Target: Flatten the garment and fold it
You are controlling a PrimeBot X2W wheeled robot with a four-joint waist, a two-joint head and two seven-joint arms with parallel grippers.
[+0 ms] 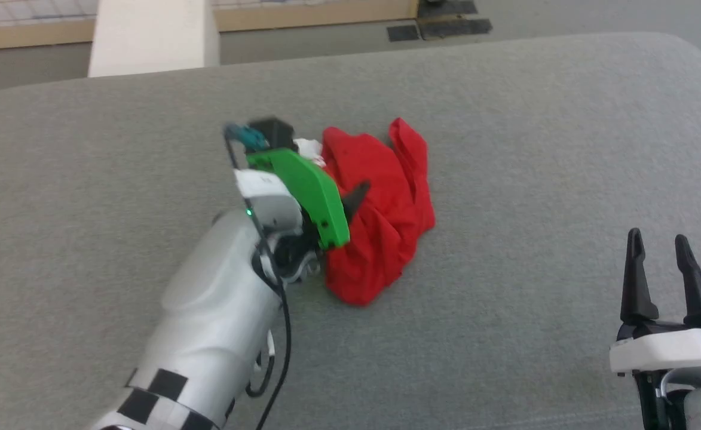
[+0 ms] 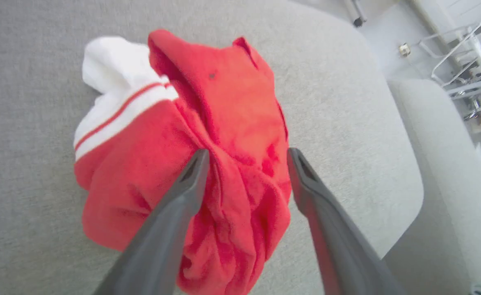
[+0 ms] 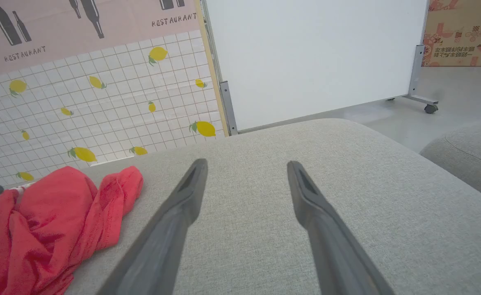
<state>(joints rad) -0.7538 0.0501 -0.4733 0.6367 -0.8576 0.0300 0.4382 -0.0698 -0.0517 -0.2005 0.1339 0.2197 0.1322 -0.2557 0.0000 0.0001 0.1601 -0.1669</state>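
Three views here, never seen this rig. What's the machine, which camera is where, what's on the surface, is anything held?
It is a wheeled robot with two arms, each ending in an end effector with two long dark fingers.

The head view looks down from the robot's head. The left end effector reaches over the garment; the right end effector waits at the lower right, apart from the cloth.

The left wrist view looks along the left end effector: its fingers stand apart over the crumpled garment, a red jersey with white-and-red striped trim.

The right wrist view looks along the right end effector, open over the bare grey cushion, with the garment off to one side.

The garment lies bunched, not yet flattened. Nothing is held.
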